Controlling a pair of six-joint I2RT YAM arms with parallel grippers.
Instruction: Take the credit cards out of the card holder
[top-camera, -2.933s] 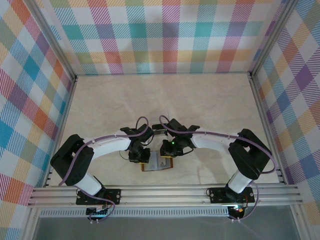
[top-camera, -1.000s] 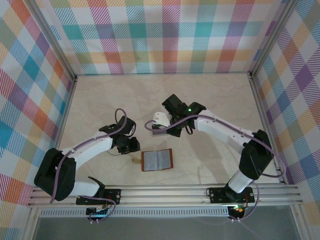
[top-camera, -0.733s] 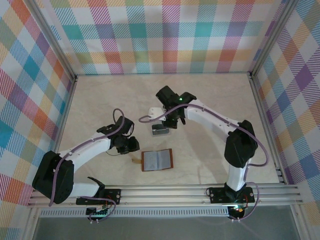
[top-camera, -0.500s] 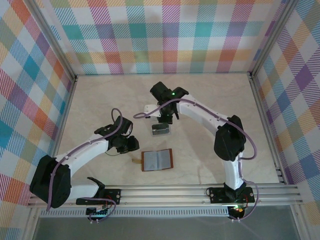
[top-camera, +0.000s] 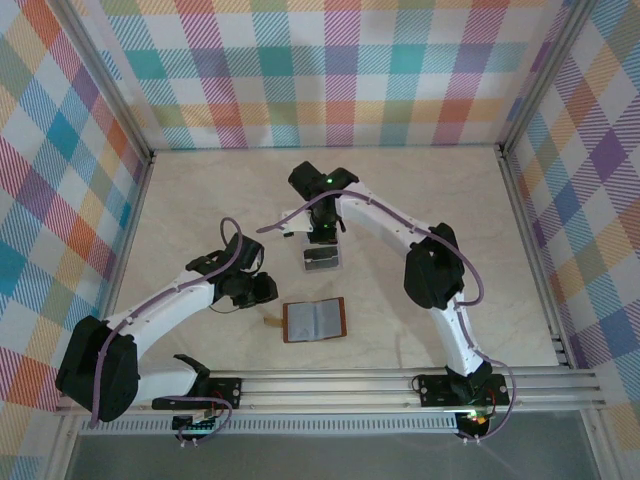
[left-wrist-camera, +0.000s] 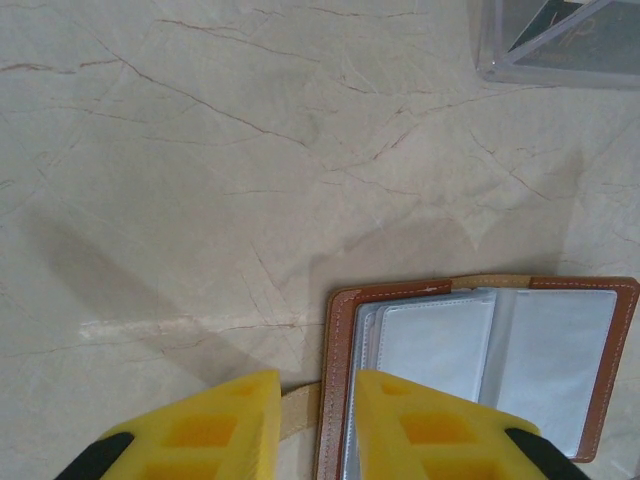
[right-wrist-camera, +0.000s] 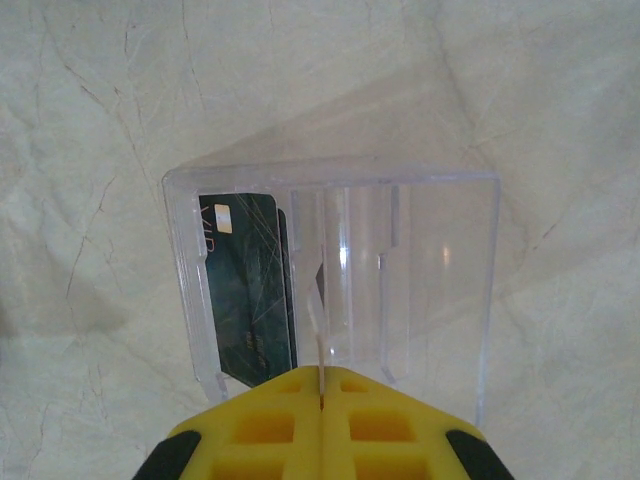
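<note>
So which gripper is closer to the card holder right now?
Left. The left gripper is right at the card holder's snap-tab edge. The right gripper is farther back on the table, over a clear box.

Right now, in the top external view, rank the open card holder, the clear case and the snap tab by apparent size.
1. card holder, lying open: largest.
2. clear case: somewhat smaller.
3. snap tab: by far the smallest.
</note>
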